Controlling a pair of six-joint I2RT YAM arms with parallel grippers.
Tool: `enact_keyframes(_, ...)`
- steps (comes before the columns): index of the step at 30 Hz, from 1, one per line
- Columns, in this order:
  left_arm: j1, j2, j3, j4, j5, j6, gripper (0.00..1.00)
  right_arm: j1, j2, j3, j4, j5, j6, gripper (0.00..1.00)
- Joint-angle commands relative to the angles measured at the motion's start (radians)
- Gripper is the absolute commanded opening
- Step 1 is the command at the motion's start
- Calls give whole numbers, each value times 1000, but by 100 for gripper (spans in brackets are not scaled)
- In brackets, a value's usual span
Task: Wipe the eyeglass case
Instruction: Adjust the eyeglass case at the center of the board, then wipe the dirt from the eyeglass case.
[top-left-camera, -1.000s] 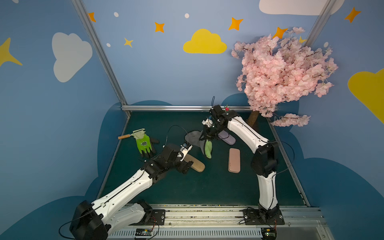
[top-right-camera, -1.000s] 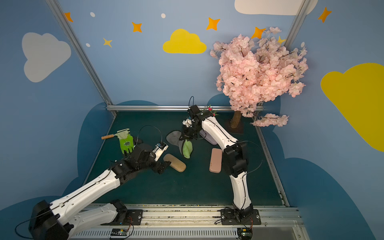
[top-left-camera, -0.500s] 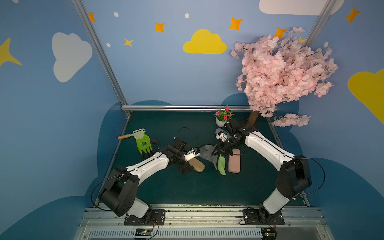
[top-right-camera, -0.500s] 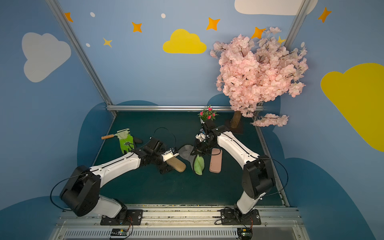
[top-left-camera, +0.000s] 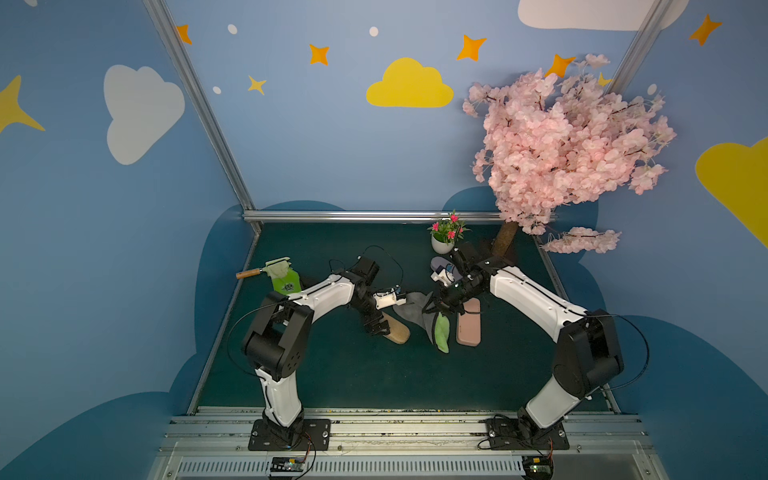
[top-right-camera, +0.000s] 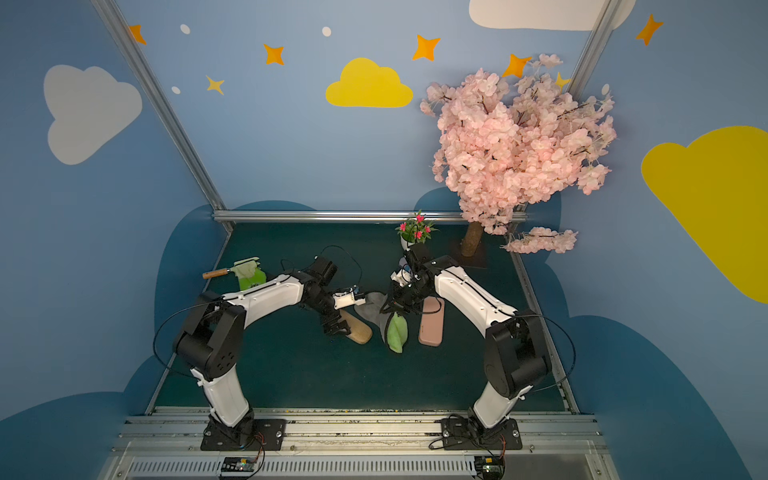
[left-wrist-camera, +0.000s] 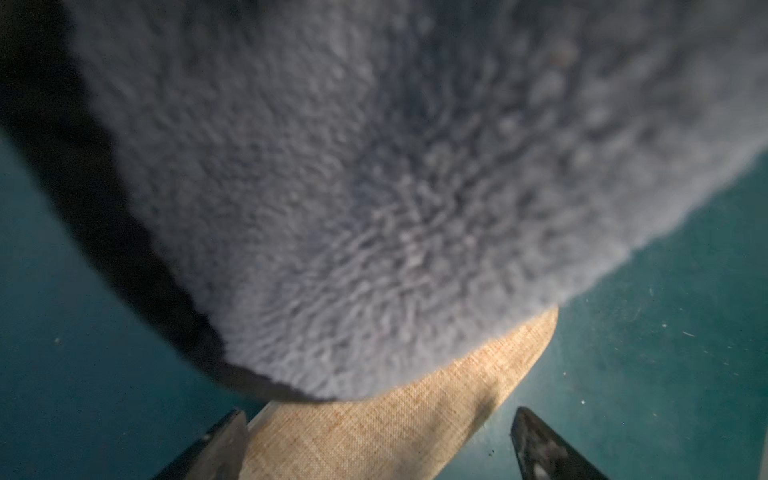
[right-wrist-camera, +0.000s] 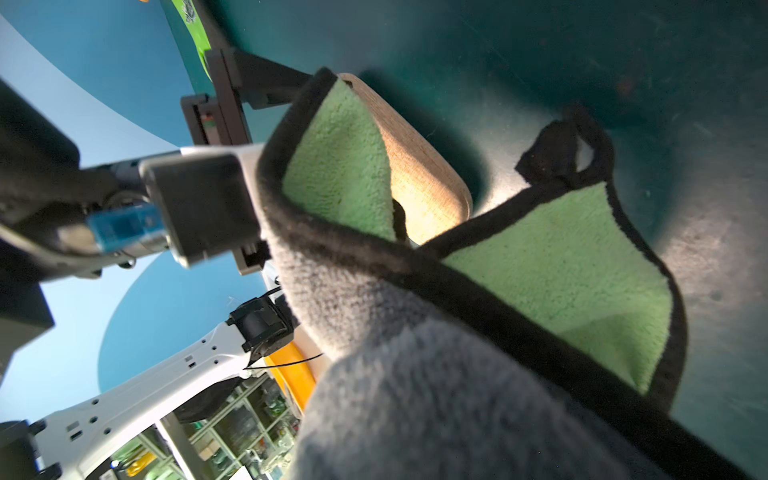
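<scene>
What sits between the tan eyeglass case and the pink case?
The grey-green cloth, hanging from the right claw; both top views show it.

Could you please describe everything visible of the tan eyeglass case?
The tan eyeglass case is a closed oblong with rounded ends and a woven fabric look. It lies flat on the table, one end between the fingers of the open left end effector; the hanging cloth hides part from the left wrist view.

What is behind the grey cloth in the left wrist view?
The tan eyeglass case: one end shows inside the open left gripper; the cloth hides much of the rest.
</scene>
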Motion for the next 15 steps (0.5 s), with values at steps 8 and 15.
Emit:
enact_keyframes(8,-17,4,-31,-162,34,-175,87,-4,-44,-61,65,-15,35,0)
enact_keyframes(15,-89,-105,-214,127,-129,-314,91,63,45,-25,85,-19,33,0)
